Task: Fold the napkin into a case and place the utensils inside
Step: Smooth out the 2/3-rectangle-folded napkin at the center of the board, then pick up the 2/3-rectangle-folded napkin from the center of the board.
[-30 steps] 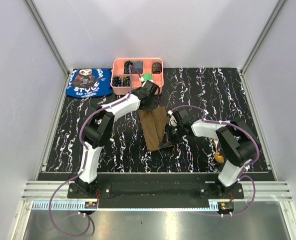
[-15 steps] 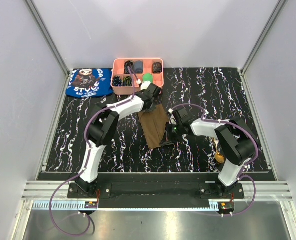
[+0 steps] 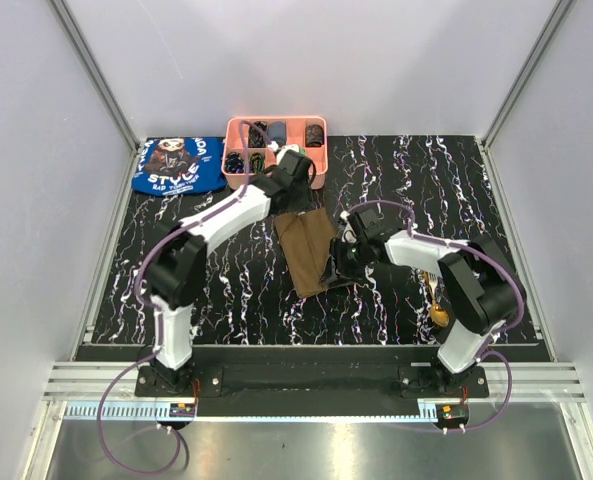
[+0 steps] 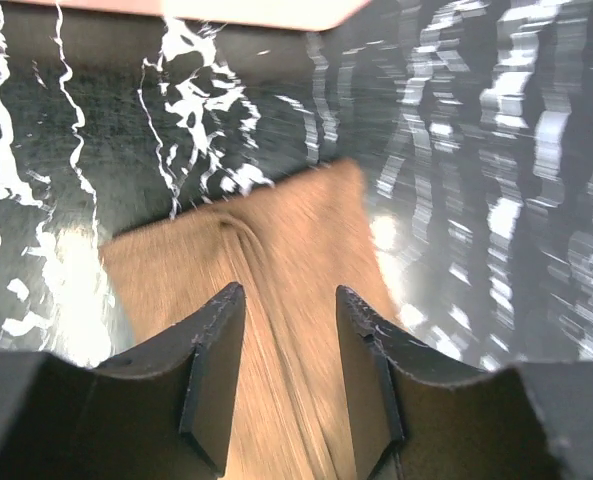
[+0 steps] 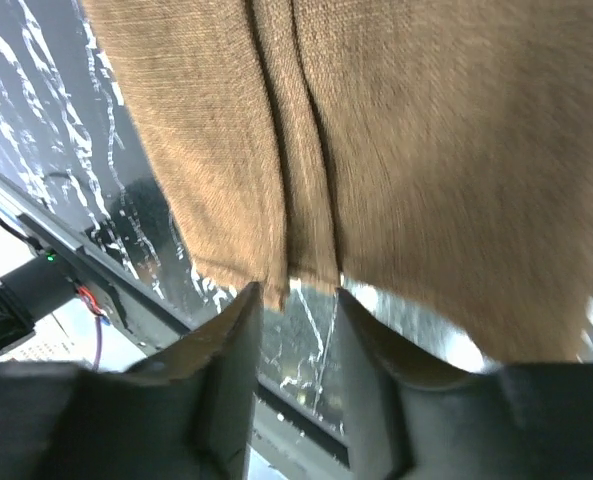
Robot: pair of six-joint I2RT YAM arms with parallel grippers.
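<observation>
Both the left hand (image 4: 291,300) and right hand (image 5: 296,290) have just parted and released the napkin (image 3: 309,250), now lying folded at frame centre on the surface (image 3: 236,295); the fold appears set, with the utensils (image 3: 438,314) still outside at lower right.

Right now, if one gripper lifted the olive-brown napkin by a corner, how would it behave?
Probably floppy: the napkin lies flat in soft layered folds, so it would likely drape and unfold. Its coarse weave suggests it grips well rather than slipping. A push would probably bunch it.
</observation>
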